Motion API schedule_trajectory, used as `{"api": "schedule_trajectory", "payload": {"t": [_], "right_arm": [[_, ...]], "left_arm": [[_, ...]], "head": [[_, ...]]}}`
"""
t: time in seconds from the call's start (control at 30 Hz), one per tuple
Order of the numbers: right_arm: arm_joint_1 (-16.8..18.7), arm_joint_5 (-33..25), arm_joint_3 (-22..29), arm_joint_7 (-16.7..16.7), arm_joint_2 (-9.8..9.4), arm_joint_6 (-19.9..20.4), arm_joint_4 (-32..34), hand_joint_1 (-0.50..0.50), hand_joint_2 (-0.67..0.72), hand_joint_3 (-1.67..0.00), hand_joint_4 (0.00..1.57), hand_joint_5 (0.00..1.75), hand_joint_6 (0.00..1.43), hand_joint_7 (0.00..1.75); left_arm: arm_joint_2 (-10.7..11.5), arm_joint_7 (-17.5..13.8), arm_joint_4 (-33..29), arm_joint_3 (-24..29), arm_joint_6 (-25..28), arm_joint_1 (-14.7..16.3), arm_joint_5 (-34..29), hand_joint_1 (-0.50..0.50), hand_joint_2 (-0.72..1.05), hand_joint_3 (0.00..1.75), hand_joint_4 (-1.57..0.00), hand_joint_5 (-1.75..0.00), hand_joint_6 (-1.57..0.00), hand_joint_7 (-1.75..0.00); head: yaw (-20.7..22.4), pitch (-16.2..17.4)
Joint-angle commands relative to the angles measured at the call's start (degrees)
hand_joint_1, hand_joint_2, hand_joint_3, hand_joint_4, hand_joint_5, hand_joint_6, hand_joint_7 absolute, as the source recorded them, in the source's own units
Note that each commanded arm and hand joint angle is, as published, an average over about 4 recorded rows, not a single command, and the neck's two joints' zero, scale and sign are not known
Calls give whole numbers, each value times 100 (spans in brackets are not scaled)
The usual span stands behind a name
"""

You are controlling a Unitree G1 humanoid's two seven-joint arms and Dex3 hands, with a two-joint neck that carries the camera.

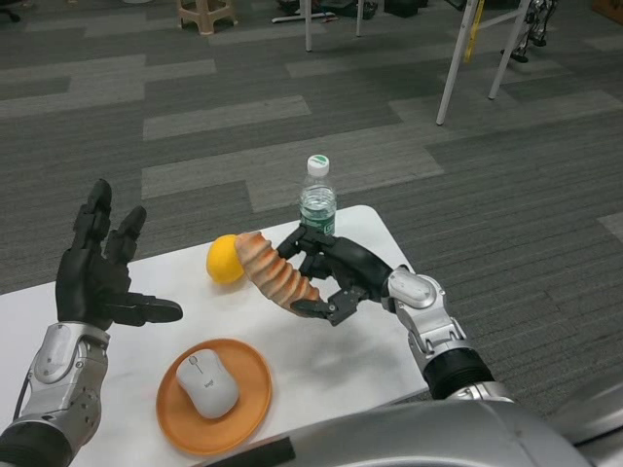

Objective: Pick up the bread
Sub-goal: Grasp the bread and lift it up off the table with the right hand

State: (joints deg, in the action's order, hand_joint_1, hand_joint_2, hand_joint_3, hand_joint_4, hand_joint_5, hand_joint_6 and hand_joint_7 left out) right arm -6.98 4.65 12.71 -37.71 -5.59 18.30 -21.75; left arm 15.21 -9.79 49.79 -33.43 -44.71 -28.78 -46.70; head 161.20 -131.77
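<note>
My right hand [326, 277] grips the bread [274, 269], fingers wrapped around its lower end, holding it tilted above the worktop [117, 282] in front of the lemon [222, 260] and bottle [316, 199]. My left hand [97, 277] hovers spread and empty at the left.

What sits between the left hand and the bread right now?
The lemon lies between the left hand and the bread, in the head view.

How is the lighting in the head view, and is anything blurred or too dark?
Head view: light is soft and even, sharp overall; the bread in the right robot hand casts a faint shadow on the white table; the water bottle shows little glare; the black fingers lose detail.
</note>
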Motion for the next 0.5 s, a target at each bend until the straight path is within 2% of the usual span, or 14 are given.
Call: {"api": "schedule_trajectory", "payload": {"t": [0.03,0.2,0.37,0.5], "right_arm": [[-153,-133,41,205,54,-4,176,-29,-60,-111,78,155,91,154],[-203,-224,47,607,58,24,409,-29,-60,-111,103,155,108,154],[-208,-305,47,1066,60,55,611,-29,-60,-111,121,165,116,154],[-205,-397,47,1292,82,110,666,-29,-60,-111,128,165,121,154]], "left_arm": [[-8,12,48,47,-21,-22,3,50,-19,9,0,-41,0,0],[-10,12,48,47,-21,-22,21,50,-19,7,0,-41,0,0],[-10,15,48,47,-21,-22,29,50,-19,9,0,-41,0,0],[-10,12,48,40,-21,-20,29,50,-19,9,0,-41,0,0]], "head": [[81,-61],[169,-126],[225,-176],[212,-193]]}}
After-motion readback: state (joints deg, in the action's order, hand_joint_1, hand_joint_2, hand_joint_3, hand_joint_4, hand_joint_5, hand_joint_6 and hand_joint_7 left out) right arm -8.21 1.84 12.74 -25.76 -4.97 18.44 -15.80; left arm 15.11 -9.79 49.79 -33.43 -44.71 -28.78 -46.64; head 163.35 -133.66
